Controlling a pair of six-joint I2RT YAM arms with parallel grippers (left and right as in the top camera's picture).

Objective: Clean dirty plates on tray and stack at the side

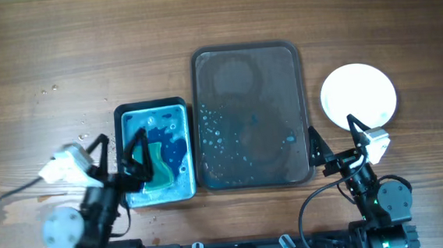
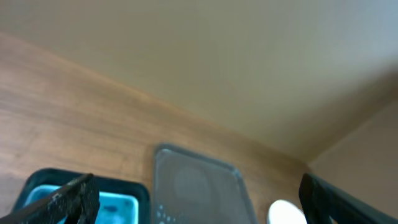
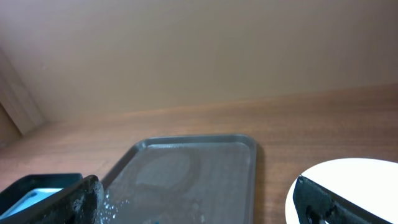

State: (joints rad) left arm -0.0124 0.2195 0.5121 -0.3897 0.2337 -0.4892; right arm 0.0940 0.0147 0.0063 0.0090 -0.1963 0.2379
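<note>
Plate [image 1: 359, 95] round, smooth white, beside wet rectangular tray [image 1: 281, 81] | left hand [image 1: 120, 154] apart | right hand [image 1: 335, 143] apart

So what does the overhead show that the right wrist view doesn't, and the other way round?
Only overhead: the left fingers, open by the basin, and the green sponge in its blue water. Only right wrist: the beige wall behind the table. Both: the wet tray with no plate on it, the white plate to its right, the basin's corner, the right fingers open.
</note>
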